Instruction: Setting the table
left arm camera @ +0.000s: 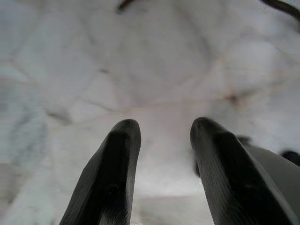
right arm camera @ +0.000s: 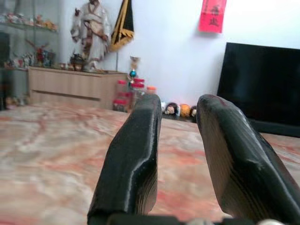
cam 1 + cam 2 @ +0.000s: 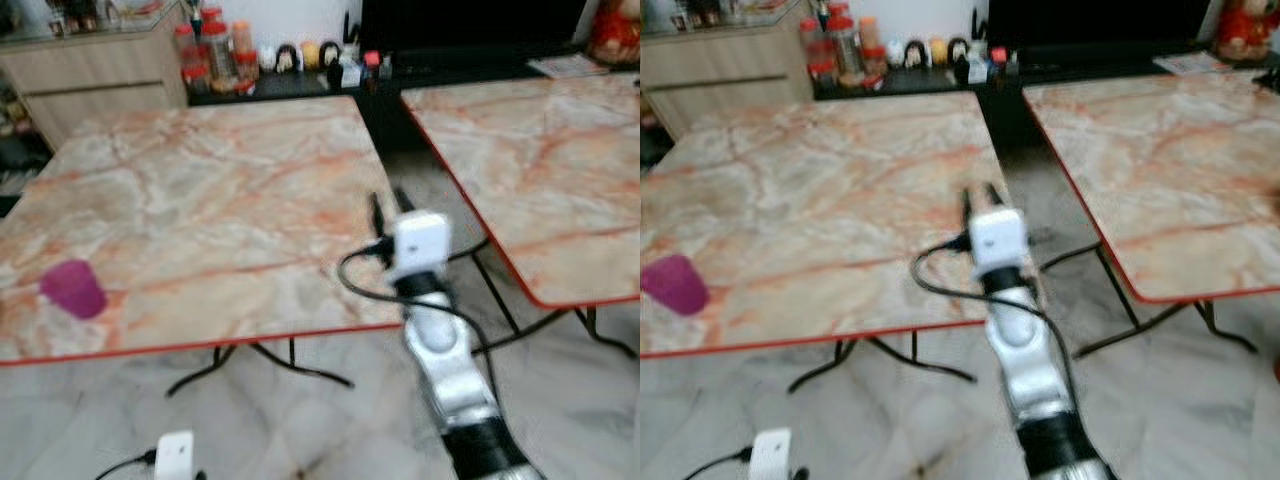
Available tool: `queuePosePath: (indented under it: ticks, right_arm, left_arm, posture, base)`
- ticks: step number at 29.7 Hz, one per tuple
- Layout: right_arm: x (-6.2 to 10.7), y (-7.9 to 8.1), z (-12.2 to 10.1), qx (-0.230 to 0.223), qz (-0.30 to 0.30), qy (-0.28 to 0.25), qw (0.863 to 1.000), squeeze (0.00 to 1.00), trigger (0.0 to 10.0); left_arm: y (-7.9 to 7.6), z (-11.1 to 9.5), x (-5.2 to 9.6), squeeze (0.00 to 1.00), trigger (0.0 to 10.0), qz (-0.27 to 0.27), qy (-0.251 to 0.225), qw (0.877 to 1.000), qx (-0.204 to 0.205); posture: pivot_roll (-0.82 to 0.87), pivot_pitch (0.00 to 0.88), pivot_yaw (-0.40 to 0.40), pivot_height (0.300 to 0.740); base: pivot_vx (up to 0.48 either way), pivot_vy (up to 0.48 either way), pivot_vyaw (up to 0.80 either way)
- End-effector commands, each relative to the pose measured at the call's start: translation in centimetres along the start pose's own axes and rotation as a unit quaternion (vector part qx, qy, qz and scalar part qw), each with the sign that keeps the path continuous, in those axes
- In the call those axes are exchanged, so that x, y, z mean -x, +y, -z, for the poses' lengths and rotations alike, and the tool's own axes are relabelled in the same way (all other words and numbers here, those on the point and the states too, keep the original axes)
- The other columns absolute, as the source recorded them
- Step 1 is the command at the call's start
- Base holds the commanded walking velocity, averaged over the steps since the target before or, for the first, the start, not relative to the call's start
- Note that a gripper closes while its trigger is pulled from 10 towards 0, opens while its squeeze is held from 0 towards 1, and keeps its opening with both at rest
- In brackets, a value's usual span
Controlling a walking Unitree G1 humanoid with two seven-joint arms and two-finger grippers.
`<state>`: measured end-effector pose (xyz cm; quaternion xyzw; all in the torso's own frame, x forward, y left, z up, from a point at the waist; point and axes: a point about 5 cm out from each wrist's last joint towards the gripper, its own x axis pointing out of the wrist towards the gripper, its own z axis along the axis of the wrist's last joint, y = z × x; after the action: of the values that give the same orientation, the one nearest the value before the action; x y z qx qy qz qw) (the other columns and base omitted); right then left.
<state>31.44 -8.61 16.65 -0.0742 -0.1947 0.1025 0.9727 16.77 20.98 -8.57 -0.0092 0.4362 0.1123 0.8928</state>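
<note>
— What's on the left?

— A purple cup (image 3: 73, 288) lies near the left front edge of the marble counter (image 3: 210, 200). Below it, the left pincer (image 1: 161, 140) hangs over the floor (image 1: 150, 61), fingers narrowly apart, holding nothing.

— And to the right?

— The right pincer (image 3: 978, 196) reaches over the counter's right front corner, fingers slightly apart and empty. A second counter (image 3: 550, 170) stands further right.

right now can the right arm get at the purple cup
Probably not. The right gripper, fingers open, sits over the near table's right edge; the purple cup lies at its far left, nothing between.
</note>
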Motion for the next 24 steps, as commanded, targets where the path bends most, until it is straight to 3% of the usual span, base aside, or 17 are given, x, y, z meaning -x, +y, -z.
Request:
queuePosePath:
  ticks: [1,6,11,14,19,22,24]
  right_arm:
    - [1.1,-1.0,1.6,0.011,0.01,0.031,0.999,0.0,10.0]
    - [2.7,-1.7,3.3,0.024,0.012,0.062,0.998,0.0,10.0]
    - [5.8,-2.9,4.9,0.046,0.014,0.092,0.995,0.0,10.0]
    - [6.2,-3.2,5.0,0.05,0.016,0.095,0.994,0.0,10.0]
    - [9.3,-4.5,5.4,0.071,0.029,0.121,0.99,0.0,10.0]
    - [10.3,-4.7,5.7,0.076,0.032,0.133,0.988,0.0,10.0]
    - [12.3,-5.2,6.1,0.083,0.045,0.161,0.982,0.0,10.0]
  left_arm:
    - [-0.5,0.1,0.0,0.0,10.0,0.003,0.003,1.0,0.006]
    - [-0.4,0.2,0.0,0.0,10.0,0.002,0.003,1.0,0.006]
    - [-0.3,0.2,0.0,0.0,10.0,0.001,0.003,1.0,0.005]
    - [-0.3,0.2,0.0,0.0,10.0,0.001,0.003,1.0,0.005]
    - [-0.2,0.2,0.0,0.0,10.0,0.001,0.003,1.0,0.003]
    - [-0.2,0.2,0.0,0.0,10.0,0.001,0.002,1.0,0.003]
    - [-0.1,0.2,0.0,0.0,10.0,0.0,0.001,1.0,-0.002]
  posture:
    - [0.02,0.041,0.06,0.74]
    - [0.02,0.042,0.057,0.74]
    - [0.01,0.046,0.057,0.74]
    - [0.01,0.046,0.057,0.74]
    - [0.0,0.05,0.056,0.74]
    - [0.0,0.052,0.056,0.74]
    - [0.0,0.057,0.055,0.74]
  base:
    - [0.0,0.472,0.0]
    - [0.0,0.472,0.0]
    - [0.0,0.472,0.0]
    - [0.0,0.472,0.0]
    - [0.0,0.472,0.0]
    - [0.0,0.417,0.0]
    - [0.0,0.0,0.0]
